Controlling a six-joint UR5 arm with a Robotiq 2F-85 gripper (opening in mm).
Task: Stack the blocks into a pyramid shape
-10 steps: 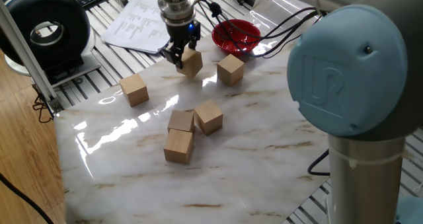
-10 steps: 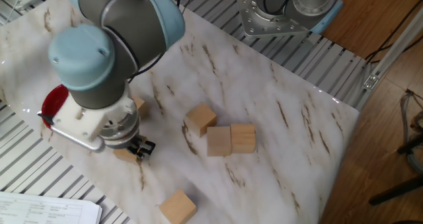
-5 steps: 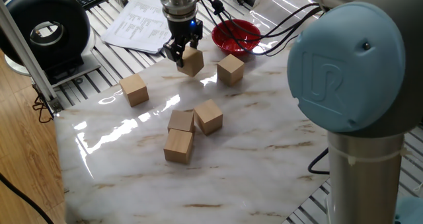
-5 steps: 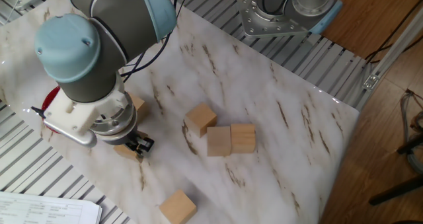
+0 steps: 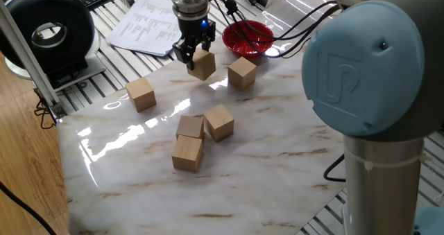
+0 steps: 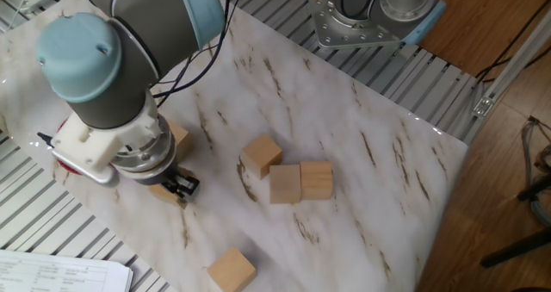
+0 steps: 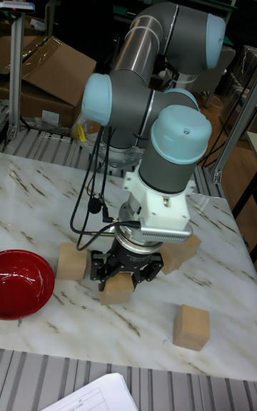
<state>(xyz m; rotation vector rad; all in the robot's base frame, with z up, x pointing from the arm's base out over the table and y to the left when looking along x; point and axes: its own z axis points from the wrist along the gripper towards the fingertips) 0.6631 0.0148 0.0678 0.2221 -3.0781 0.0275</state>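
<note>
My gripper [image 5: 192, 57] is clamped on one block [image 5: 202, 65], a finger on each side of it, over the marble table [image 5: 277, 145] near its far edge. In the tall fixed view that block [image 7: 118, 288] sits between my black fingers [image 7: 98, 269] with its lower edge close to the tabletop; I cannot tell whether it touches. Just beside it stands a second block [image 5: 241, 73], close to the red bowl [image 5: 248, 38]. A third block [image 5: 141, 93] sits alone toward the left edge, well apart from the rest. Three more cluster in the middle: two [image 5: 189, 128] [image 5: 187, 152] touching in a row, and one [image 5: 218, 122] turned at an angle, touching the first. Papers [image 5: 148, 21] lie beyond the table behind my wrist.
</note>
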